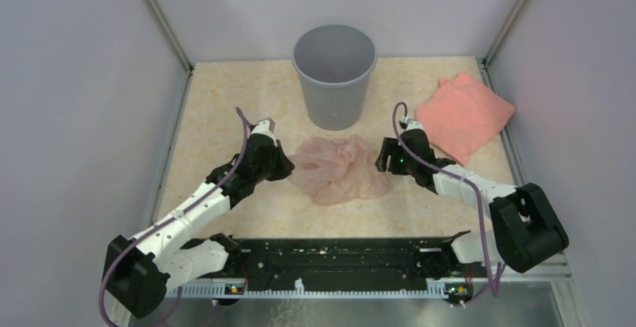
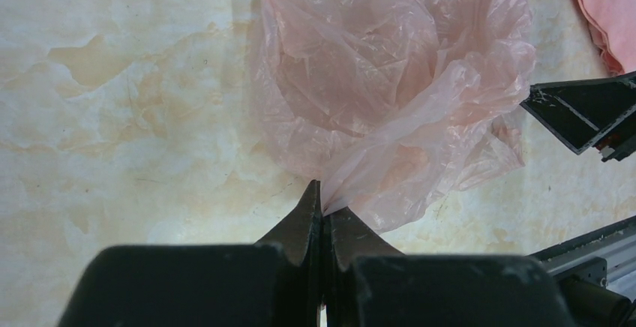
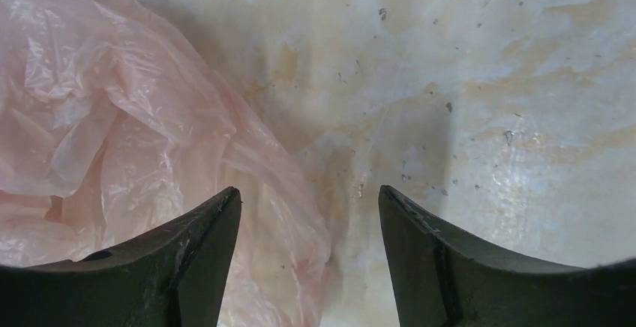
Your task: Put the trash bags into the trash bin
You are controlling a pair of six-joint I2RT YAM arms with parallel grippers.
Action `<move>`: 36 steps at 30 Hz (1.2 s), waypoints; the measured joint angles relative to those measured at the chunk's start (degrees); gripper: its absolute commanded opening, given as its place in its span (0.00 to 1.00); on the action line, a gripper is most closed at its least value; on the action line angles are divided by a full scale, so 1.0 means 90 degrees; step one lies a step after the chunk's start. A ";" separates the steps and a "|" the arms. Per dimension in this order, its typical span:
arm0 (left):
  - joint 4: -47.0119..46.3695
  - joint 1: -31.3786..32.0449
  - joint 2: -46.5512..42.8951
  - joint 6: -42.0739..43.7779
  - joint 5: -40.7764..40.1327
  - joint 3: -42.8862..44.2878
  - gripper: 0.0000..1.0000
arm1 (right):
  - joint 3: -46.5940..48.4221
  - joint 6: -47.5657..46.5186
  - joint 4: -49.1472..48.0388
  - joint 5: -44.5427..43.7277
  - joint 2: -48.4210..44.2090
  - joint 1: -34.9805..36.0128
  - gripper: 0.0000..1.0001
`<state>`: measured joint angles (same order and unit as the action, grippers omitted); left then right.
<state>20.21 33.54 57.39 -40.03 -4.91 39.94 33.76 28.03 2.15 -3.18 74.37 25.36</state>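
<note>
Any print on the thin, crinkly, translucent pale pink plastic bag (image 1: 339, 169) is too faint to read in any view.

The left gripper (image 2: 322, 205) is pinching a gathered fold of that bag, its two dark fingers pressed together with only the film between them. From there the plastic is fanning out in creases towards the top of the left wrist view. The right gripper (image 3: 309, 196) is hanging with its jaws wide apart and is gripping nothing. Its left-hand finger is sitting over the bag's (image 3: 112, 117) edge in the lower left of the right wrist view, though whether it is touching the film cannot be told. The other finger is standing above bare marbled beige tabletop (image 3: 487, 79).

The bag is lying crumpled on the table in the middle of the top view, between the two grippers and just below the plain grey round plastic bin (image 1: 334, 98). The bin is standing upright at the top centre.

Only the top view is showing the bin. It is also showing the whole opaque salmon-pink folded bundle (image 1: 465, 113) at the upper right, well apart from the bag. The left wrist view is catching only a corner of that bundle (image 2: 609, 12), plus one of the right gripper's dark fingers (image 2: 581, 113) beside the bag's right edge.
</note>
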 measured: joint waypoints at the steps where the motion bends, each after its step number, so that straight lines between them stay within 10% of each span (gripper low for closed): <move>1: -0.0002 -0.0019 0.0019 0.0017 0.0029 0.0002 0.00 | -0.0024 -0.0002 -0.0109 0.0051 0.0092 0.0000 0.67; 7: 0.0000 -0.0061 0.0185 0.0117 0.0262 0.0005 0.00 | -0.0058 -0.0049 -0.0452 0.0141 0.0612 0.0202 0.56; 11: 0.0002 -0.0066 0.0240 0.0158 0.0425 0.0066 0.00 | -0.0015 -0.0073 -0.0437 0.0087 0.0797 0.0386 0.00; 19: 0.0323 -0.0015 0.0719 0.0840 0.1620 0.2654 0.00 | 0.2839 -0.0182 0.2742 -0.0920 -0.0325 0.0418 0.00; 25: -0.0503 0.0403 0.0442 0.1260 0.2025 0.4313 0.00 | 0.6047 -0.0571 0.2601 -0.1044 -0.2429 0.0418 0.00; 30: -0.1341 0.0719 0.0211 0.1129 0.2096 0.2200 0.00 | 0.3823 -0.0219 0.1656 -0.0947 -0.3905 0.0559 0.00; 36: -0.0707 0.1331 0.1338 0.0794 0.1928 0.0121 0.00 | 0.0143 0.0478 0.3373 -0.0925 -0.2586 0.1183 0.00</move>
<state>13.85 45.52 69.43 -32.88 12.45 41.04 35.05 32.34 32.51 -11.51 51.09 36.01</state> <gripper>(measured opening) 0.009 0.005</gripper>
